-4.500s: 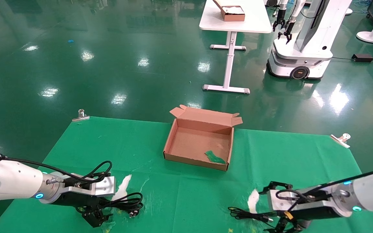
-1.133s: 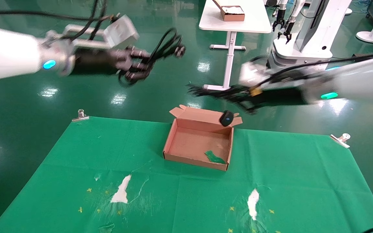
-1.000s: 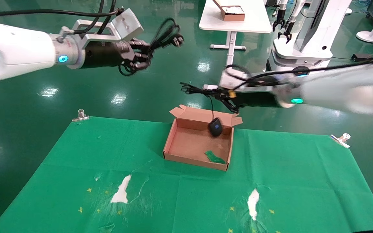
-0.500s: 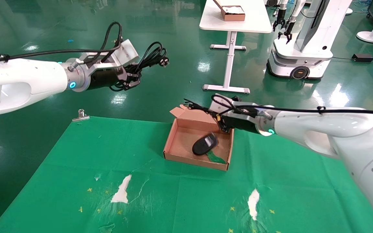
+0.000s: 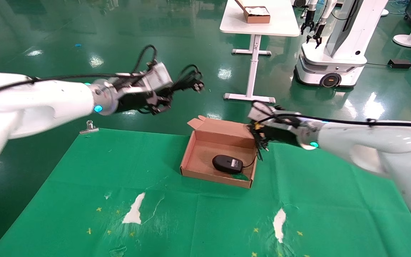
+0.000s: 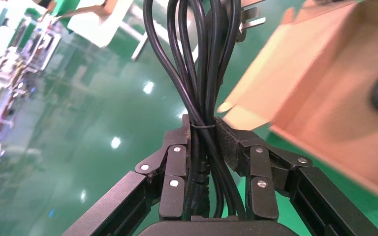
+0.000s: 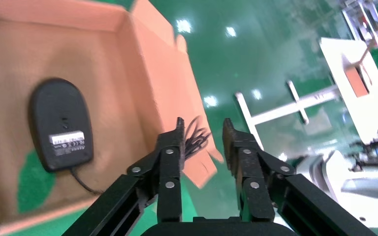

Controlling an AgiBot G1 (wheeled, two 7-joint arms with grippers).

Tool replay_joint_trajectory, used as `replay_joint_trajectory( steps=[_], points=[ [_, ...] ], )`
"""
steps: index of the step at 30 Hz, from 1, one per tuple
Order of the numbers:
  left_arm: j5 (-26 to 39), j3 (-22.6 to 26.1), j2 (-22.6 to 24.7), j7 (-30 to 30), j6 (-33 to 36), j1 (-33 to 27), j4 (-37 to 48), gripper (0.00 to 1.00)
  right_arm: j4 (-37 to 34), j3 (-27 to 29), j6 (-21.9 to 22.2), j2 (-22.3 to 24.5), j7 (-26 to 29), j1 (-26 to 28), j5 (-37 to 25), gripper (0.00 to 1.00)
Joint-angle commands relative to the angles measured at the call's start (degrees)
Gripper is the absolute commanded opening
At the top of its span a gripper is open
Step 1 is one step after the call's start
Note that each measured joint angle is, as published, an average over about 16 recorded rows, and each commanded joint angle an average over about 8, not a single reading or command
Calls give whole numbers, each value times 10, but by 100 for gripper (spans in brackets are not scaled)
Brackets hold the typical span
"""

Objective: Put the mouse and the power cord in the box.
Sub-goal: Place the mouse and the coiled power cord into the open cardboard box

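**Mouse lies in the box; power cord held in the air**

The left wrist view shows the grasp on the power cord [image 6: 197, 73]: the left gripper [image 6: 203, 147] has its fingers pressed together on the bundled thick black strands, which loop away from the fingertips toward a plug at the far end. The head view shows what that view does not, namely that this gripper [image 5: 161, 101] hangs above the floor, off the worktop [image 5: 84, 185], with the box [image 5: 191, 150] below and to its right.

The right wrist view shows the label: the mouse [image 7: 61, 125] lies belly-up on the box floor, a grey patch on its black oval underside, its thin cable running from its near end toward the box wall. The right gripper [image 7: 203, 130] has its fingers apart with nothing between them; a tangle of thin black cable shows just beyond the fingertips, over the box edge.

From the head view, the right gripper [image 5: 259, 137] sits at the far right corner of the box, and the mouse [image 5: 227, 164] lies inside, just below and left of it, beside a green scrap [image 5: 240, 176].
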Motion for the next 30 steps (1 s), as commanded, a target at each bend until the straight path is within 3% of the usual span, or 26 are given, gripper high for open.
replay_joint_trajectory(
  steps=[1,6,14,21,24,25,30],
  points=[
    [1,2,3,-2,2,7,-11,0,-8,3,2,5,-3,4,5,100],
    [0,29,6,-23,16,40,-76,0,-14,8,-33,56,-27,40,10,100],
    [-9,95,6,-72,47,89,-167,0,-14,4,-124,153,-61,99,2,100],
    [-32,139,9,-142,-16,100,-207,0,-11,-24,-246,215,-65,142,-38,100],
    [-37,163,10,-169,-52,99,-219,0,-15,-35,-279,227,-57,155,-53,100],
    [-38,171,10,-178,-63,99,-222,6,-16,-38,-284,228,-56,159,-57,100],
    [-39,213,10,-221,-110,93,-233,69,-21,-50,-296,233,-55,178,-74,100]
  ],
)
